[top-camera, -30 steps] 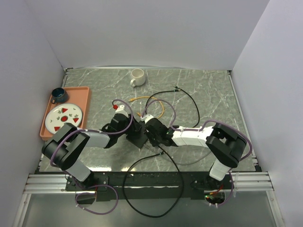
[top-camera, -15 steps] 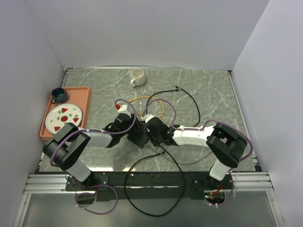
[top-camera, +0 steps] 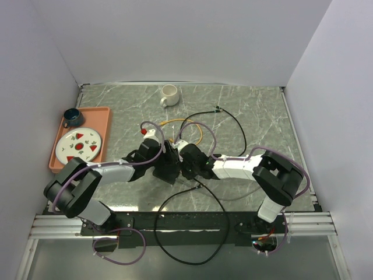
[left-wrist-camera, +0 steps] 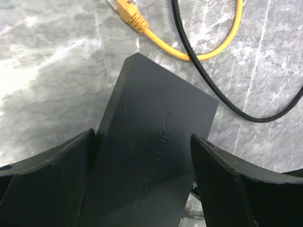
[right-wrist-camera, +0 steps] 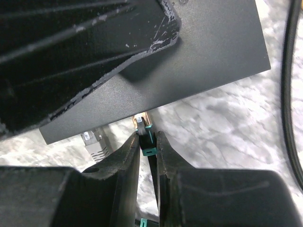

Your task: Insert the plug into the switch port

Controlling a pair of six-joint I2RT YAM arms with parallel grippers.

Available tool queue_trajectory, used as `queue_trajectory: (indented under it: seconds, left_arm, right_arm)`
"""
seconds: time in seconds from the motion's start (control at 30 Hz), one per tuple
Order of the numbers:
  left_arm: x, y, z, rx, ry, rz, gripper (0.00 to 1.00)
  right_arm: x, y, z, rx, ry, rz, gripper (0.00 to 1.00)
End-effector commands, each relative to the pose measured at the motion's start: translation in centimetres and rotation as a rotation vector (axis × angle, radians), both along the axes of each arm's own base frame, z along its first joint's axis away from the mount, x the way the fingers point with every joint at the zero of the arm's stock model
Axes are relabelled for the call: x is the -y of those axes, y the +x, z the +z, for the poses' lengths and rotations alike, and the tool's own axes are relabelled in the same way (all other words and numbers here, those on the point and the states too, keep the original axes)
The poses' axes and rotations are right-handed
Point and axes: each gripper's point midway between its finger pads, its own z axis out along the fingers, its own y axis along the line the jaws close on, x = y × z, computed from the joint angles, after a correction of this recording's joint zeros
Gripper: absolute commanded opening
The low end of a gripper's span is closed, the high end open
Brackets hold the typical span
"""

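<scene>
The flat black box lies mid-table. My left gripper straddles it. In the left wrist view the box fills the gap of the left gripper, with both fingers at its long sides. My right gripper is shut on a black plug with a teal boot. The plug's tip meets the switch port in the box's narrow edge. How deep the plug sits is hidden.
A grey plug sits at the same edge, left of the port. A yellow cable and a black cable lie beyond the box. An orange tray with a plate is at the left, and a white cup is at the back.
My left arm's elbow has swung down and left, and its gripper has opened wider. My right gripper has kept the plug at the box's edge.
</scene>
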Motion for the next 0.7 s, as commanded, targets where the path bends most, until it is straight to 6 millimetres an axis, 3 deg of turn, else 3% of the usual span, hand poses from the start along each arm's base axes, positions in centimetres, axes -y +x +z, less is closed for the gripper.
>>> queue_trajectory:
  seconds: [0.0, 0.17, 0.4, 0.67]
  left_arm:
    - [2.2, -7.5, -1.5, -0.309, -0.107, -0.211, 0.86]
    - [-0.5, -5.7, -1.7, -0.309, -0.061, -0.121, 0.88]
    - [-3.9, -3.3, -0.4, -0.255, 0.029, -0.032, 0.89]
    - [-5.3, -1.1, 2.7, -0.179, 0.057, 0.004, 0.93]
  right_arm:
    - [-5.8, 4.6, 5.3, 0.169, 0.331, -0.053, 0.17]
    - [-4.6, 3.5, 4.9, 0.144, 0.286, -0.039, 0.32]
    - [-3.0, 1.9, 4.3, 0.094, 0.226, -0.014, 0.52]
    - [-1.4, 2.0, 6.8, 0.143, 0.227, -0.061, 0.8]
